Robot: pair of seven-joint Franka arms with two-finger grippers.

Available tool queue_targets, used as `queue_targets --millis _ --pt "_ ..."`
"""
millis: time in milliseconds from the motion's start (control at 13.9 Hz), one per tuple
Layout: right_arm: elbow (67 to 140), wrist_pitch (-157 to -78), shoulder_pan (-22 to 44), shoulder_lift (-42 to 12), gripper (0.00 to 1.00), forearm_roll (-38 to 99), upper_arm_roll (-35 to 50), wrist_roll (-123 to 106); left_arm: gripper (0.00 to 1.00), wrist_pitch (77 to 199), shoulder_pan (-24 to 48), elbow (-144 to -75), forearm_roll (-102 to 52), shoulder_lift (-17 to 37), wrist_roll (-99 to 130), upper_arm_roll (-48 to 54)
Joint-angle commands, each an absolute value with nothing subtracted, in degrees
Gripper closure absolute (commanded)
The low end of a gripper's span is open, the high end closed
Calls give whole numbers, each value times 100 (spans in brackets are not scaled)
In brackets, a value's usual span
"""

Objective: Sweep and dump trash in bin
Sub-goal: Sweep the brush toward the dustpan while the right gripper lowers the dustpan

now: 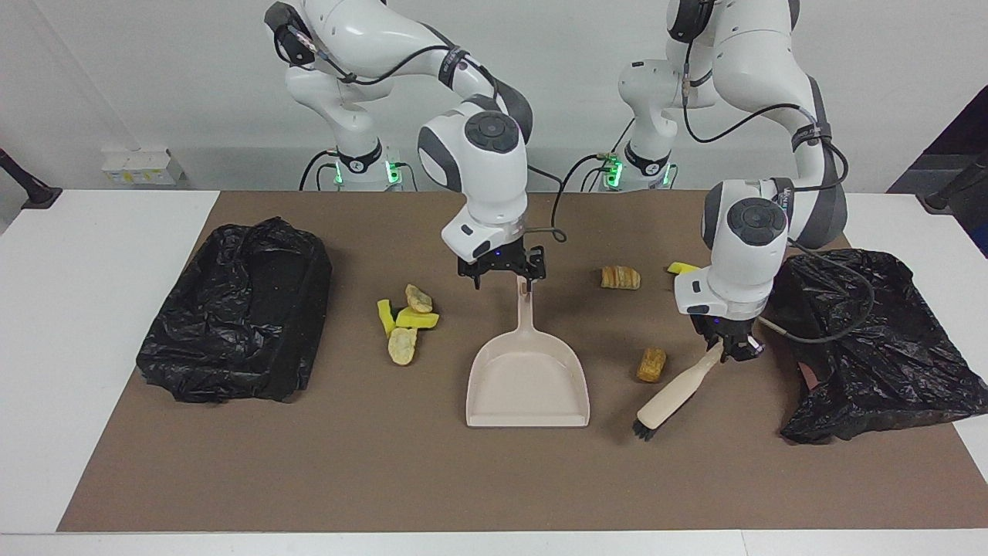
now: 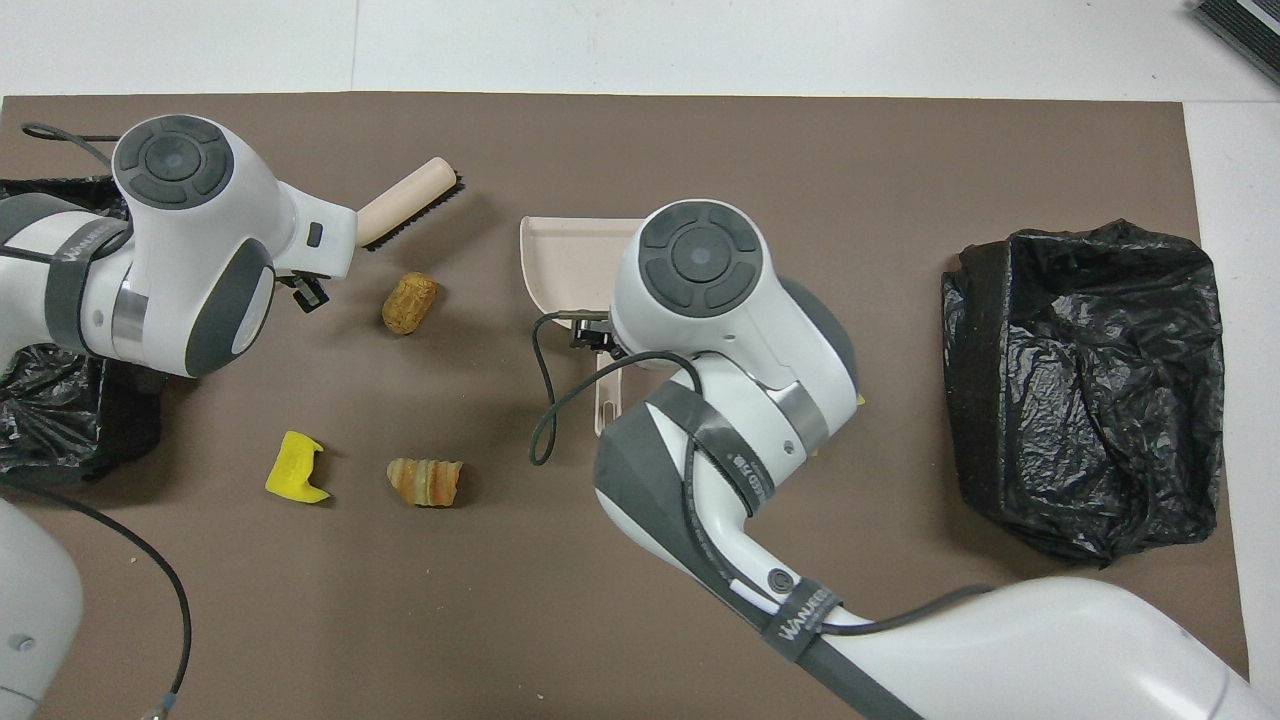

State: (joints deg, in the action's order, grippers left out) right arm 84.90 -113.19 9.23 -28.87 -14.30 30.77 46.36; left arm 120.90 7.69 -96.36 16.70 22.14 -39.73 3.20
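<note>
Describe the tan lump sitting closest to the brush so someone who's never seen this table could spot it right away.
Start at the beige dustpan in the middle of the brown mat and look toward the left arm's end of the table. Between the pan and the brush held by the left gripper lies the tan lump. It lies alone, a stubby golden-brown cylinder, not striped like the bread piece nearer the robots.

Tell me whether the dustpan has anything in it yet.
Empty. The dustpan lies flat on the mat with a bare tray; every scrap in view is on the mat outside it.
</note>
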Motion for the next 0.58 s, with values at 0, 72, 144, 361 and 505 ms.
queue_targets --millis 0,72,144,361,505 --pt "8297 -11426 923 -3313 0 -2020 3366 4852 100 12243 651 -9667 1749 2233 -4280 334" --pt "8410 -11443 932 -3322 0 -2048 3392 4817 100 12330 624 -9781 1749 2206 -4689 334" --pt "8585 -11539 949 -3322 0 -2048 3401 4790 100 12470 607 -9921 1749 2163 -5381 334" --pt "8745 -11610 949 -3322 0 -2065 3401 4641 100 12806 563 -10519 1749 1891 -5950 334" --pt "8859 -11724 941 -3314 0 -2074 3410 4623 100 12701 597 -10748 1749 1732 -6020 334"
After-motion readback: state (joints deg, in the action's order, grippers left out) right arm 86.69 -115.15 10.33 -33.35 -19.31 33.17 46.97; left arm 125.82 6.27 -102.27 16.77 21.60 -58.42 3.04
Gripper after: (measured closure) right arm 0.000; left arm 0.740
